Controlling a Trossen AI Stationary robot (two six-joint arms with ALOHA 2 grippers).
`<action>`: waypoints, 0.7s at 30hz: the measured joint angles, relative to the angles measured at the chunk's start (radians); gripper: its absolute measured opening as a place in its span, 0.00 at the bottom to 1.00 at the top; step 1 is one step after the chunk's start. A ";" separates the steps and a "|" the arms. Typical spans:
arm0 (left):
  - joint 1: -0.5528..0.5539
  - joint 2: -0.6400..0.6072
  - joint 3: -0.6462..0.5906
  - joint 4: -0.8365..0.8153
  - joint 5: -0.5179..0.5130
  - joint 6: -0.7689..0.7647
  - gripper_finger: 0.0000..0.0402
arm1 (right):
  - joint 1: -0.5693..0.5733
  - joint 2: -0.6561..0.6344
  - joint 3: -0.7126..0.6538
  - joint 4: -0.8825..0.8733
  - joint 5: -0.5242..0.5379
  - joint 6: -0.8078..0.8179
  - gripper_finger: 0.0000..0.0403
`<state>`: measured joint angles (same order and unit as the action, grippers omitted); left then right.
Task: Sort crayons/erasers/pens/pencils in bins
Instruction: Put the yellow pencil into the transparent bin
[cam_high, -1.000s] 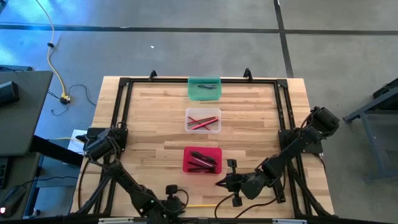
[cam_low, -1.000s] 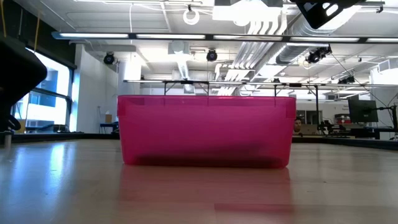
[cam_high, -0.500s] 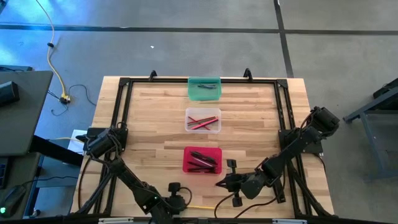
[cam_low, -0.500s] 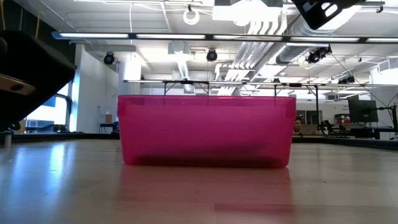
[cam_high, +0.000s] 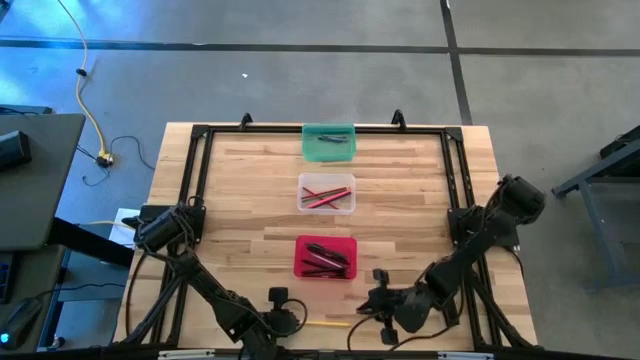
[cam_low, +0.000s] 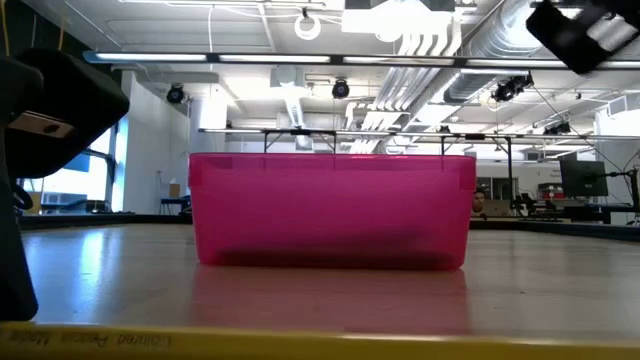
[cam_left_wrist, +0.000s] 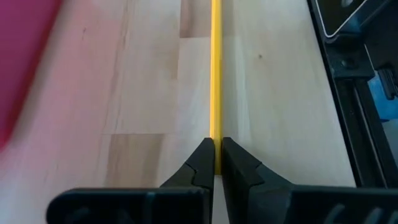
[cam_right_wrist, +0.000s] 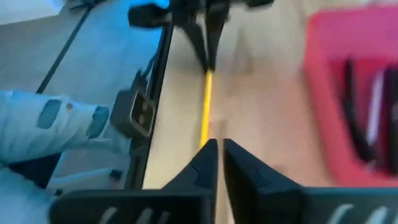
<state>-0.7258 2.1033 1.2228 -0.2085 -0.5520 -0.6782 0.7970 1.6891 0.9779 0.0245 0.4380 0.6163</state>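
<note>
A: The left pincer (cam_high: 296, 321) is down at the near edge of the desk (cam_high: 250, 200), its fingers clamped on one end of the yellow pencil (cam_high: 325, 323), which lies flat on the wood in front of the red bin (cam_high: 325, 257).

B: And the right pincer (cam_high: 366, 308)?

A: It hovers over the pencil's other end, fingers nearly together with only a thin gap, gripping nothing that I can see. In the right wrist view the pencil (cam_right_wrist: 204, 115) runs straight from its fingertips to the left pincer (cam_right_wrist: 208, 37).

B: So what worries you?

A: Two arms crowded on one thin stick. If the right one comes down while the left lifts, they may knock fingers or lever the pencil out of the grip.

B: The grip itself?

A: In the left wrist view the pencil (cam_left_wrist: 216, 74) is caught only by the very tips, at its end. Held so far from the middle, I expect it to droop or swivel on the way up, and a swing could catch the red bin's wall.

B: Where should it go?

A: Probably the clear bin (cam_high: 327, 193) mid-desk, where the red pencils (cam_high: 325, 194) lie. The red bin holds dark pens (cam_high: 328, 260), and the teal bin (cam_high: 329, 142) stands at the far edge. Passing over the red one is where a loose grip would drop it in the wrong place.
</note>
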 joint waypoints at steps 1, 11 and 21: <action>0.000 0.000 0.000 0.000 -0.004 -0.002 0.00 | 0.010 0.022 0.000 0.009 -0.008 0.024 0.08; 0.001 0.001 -0.002 0.033 -0.016 -0.017 0.00 | 0.050 0.254 0.141 -0.030 -0.002 0.101 0.36; 0.006 0.002 -0.002 0.048 -0.011 -0.026 0.00 | 0.028 0.407 0.353 -0.333 0.021 0.111 0.32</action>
<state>-0.7193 2.1048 1.2213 -0.1608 -0.5633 -0.7040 0.8251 2.0959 1.3307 -0.3089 0.4595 0.7271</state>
